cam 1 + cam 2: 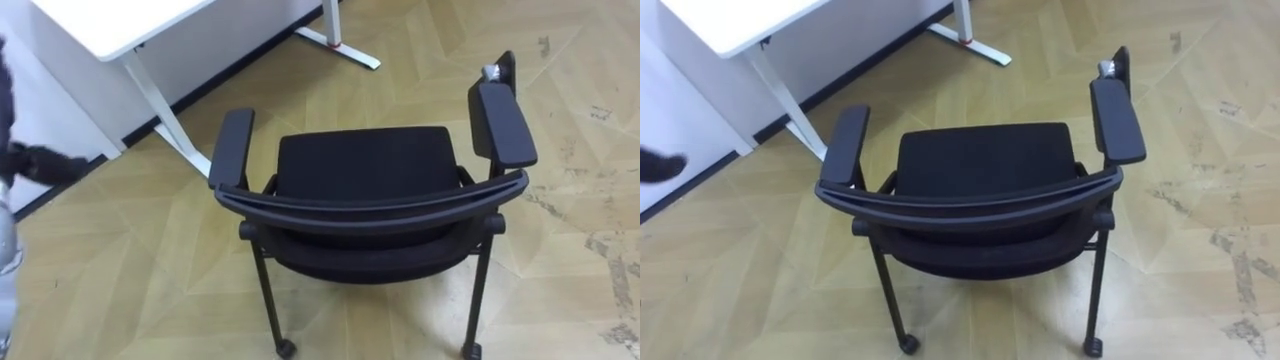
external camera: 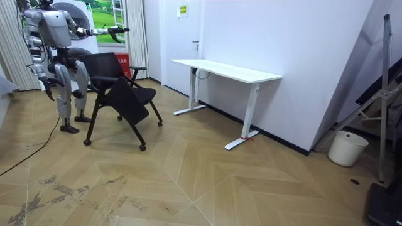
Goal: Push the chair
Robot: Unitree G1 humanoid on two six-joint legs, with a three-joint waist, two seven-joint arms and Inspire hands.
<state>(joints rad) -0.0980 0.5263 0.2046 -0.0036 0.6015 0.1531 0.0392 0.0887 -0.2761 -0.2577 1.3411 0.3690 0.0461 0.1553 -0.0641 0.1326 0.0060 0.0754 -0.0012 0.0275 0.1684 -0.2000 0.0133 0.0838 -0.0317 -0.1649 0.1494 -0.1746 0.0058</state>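
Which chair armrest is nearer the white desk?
The armrest on the robot's left, its front end close by the desk leg; the right armrest stands over open floor, far from it.

eye views: from my head, looking steeply down, close behind the chair (image 1: 365, 165) backrest
room view: stands well off, low across the room, me at its far left
shared: chair, white desk (image 2: 227, 70), floor (image 1: 570, 300)

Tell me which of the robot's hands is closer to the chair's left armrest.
Left. The left hand hovers out beside the left armrest, apart from it, on the desk side. The right hand hangs low by the robot's leg, behind the chair.
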